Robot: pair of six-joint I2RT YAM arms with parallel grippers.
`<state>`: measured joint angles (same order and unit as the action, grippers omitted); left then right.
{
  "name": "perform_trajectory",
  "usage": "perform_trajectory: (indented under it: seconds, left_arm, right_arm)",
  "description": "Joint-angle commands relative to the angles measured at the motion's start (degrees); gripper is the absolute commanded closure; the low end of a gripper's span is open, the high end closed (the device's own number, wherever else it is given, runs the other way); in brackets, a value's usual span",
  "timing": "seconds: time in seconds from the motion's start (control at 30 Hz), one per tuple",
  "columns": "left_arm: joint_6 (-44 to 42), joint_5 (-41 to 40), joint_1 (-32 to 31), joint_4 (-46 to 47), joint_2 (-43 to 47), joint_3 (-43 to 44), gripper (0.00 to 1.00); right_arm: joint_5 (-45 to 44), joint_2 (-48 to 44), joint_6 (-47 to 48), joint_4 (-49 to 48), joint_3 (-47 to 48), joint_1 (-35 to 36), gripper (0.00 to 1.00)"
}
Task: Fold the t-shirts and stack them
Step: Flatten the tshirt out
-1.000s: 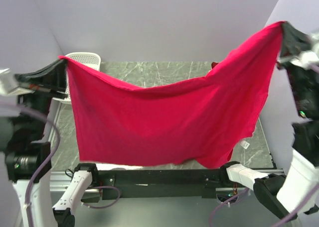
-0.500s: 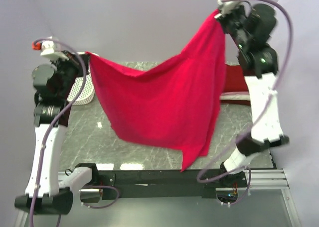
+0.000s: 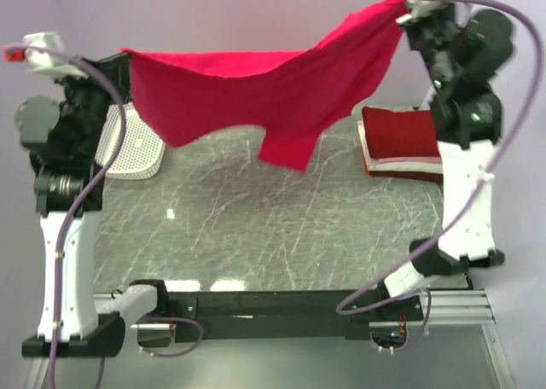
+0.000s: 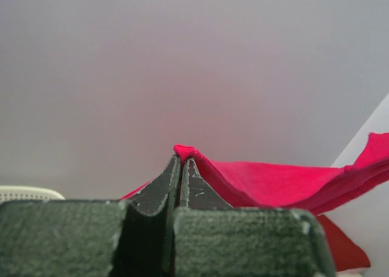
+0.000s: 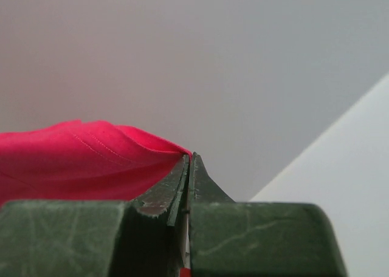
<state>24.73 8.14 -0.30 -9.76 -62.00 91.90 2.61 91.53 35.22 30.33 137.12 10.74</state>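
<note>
The bright pinkish-red t-shirt (image 3: 256, 86) hangs in the air between both grippers, high over the far half of the table, with a sleeve dangling at its middle. My left gripper (image 3: 128, 55) is shut on its left corner; the cloth shows at the fingertips in the left wrist view (image 4: 182, 150). My right gripper (image 3: 404, 3) is shut on its right corner, and the cloth (image 5: 79, 155) shows there too. A folded darker crimson t-shirt (image 3: 399, 133) lies on a folded white t-shirt (image 3: 401, 160) at the right of the table.
A white lattice basket (image 3: 132, 150) lies at the far left of the marble table (image 3: 256, 227). The grey back wall stands close behind the raised shirt. Both arms are raised high at the table's sides.
Both grippers moved away from the camera and lowered the shirt a little. It hung down as a wide sheet; now it is slack and nearly level above the far side of the table.
</note>
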Motion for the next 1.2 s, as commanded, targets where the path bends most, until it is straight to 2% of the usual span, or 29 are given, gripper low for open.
perform_trajectory:
  seconds: [0.0, 0.1, 0.23, 0.43, 0.57, 0.77, 0.87, 1.17]
  left_arm:
    - [0.23, 0.38, 0.12, 2.29, 5.38, -1.27, 1.0]
    - [-0.38, 0.82, 0.12, 1.06, 9.78, -5.4, 1.0]
    - [-1.61, 0.21, 0.12, -1.14, 14.53, -6.73, 1.0]
    - [-1.7, 0.12, 0.12, -2.28, 13.14, -0.76, 1.0]
    - [-1.44, 0.21, 0.03, -0.53, 11.99, -1.8, 1.0]
    - [-0.74, 1.09, 0.12, 2.81, 7.95, -7.34, 1.0]
    - [-0.65, 1.26, 0.12, 4.74, 4.61, -8.14, 1.0]
    - [-1.88, 0.65, 0.12, 7.55, -6.11, -3.66, 1.0]
  right_arm:
    - [2.03, -9.06, -1.82, -6.77, -2.63, -2.39, 1.0]
    - [4.15, -13.98, -1.82, -6.16, -7.64, -3.53, 1.0]
    - [5.3, -18.75, -1.29, -6.07, -10.91, -3.8, 1.0]
    - [5.82, -18.84, -2.7, -4.05, -5.02, -3.8, 1.0]
    - [5.74, -18.58, -2.96, -5.19, -7.38, -3.71, 1.0]
    - [5.74, -14.54, -3.23, -6.33, -9.59, -3.71, 1.0]
    - [5.12, -9.55, -3.41, -6.86, -8.72, -3.8, 1.0]
    - [4.42, 2.14, -4.46, -9.66, -2.57, -3.62, 1.0]
